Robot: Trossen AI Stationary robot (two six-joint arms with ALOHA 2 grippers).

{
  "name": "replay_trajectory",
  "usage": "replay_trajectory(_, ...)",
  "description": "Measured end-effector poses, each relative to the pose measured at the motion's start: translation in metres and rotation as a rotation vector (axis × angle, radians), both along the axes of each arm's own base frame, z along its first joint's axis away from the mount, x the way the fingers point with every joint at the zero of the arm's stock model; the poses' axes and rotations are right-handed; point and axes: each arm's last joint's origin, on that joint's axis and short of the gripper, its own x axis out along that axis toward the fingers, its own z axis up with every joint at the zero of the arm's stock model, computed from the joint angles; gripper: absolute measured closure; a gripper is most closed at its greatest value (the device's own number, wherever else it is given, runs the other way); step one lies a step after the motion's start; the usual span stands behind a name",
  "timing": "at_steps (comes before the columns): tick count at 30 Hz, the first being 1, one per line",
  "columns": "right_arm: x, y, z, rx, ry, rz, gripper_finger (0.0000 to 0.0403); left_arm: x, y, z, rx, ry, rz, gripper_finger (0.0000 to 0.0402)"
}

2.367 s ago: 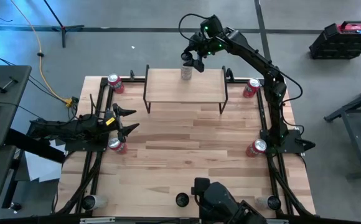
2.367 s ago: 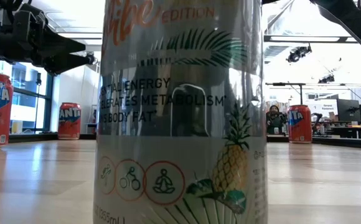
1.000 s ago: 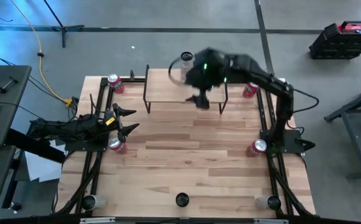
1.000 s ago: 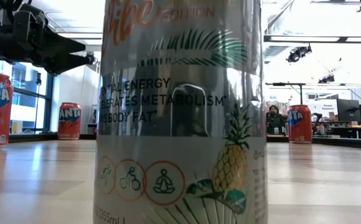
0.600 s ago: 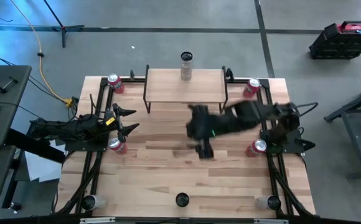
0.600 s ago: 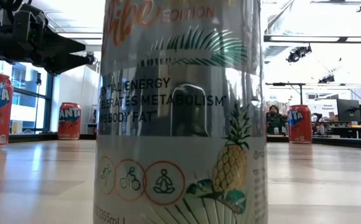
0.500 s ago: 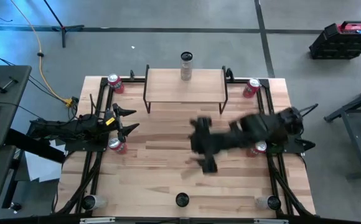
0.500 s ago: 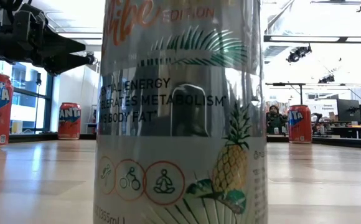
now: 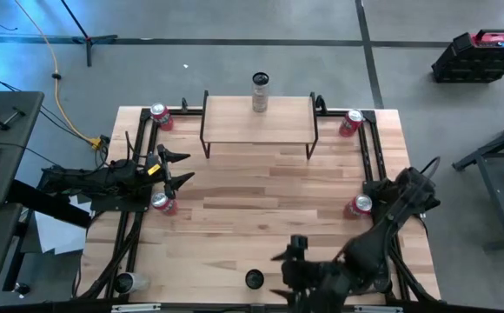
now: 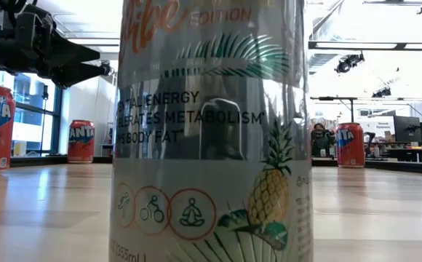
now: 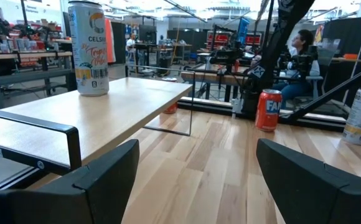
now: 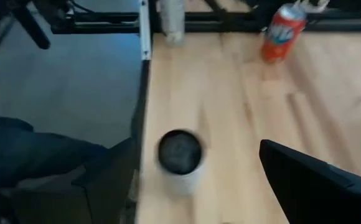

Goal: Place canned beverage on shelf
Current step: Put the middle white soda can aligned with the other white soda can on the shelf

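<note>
The left dark six-joint arm lies low along the table's left edge, its two-finger left gripper [image 9: 175, 169] pointing toward the table's middle with fingers spread apart and nothing between them. The right dark six-joint arm folds down from its base at the right edge toward the near edge, its two-finger right gripper [image 9: 288, 269] high above the table there, fingers apart and empty.
</note>
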Motion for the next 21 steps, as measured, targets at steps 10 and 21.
replay_trajectory(10, -0.009, 0.023, -0.05, 0.036, -0.15, -0.091, 0.0077, 0.0, 0.0, 0.0, 0.0, 0.0, 0.0, 0.0088)
replay_trajectory(21, -0.029, 0.065, -0.084, 0.068, -0.299, 0.003, 0.0077, 0.0, 0.0, 0.0, 0.0, 0.0, 0.0, 0.0088)
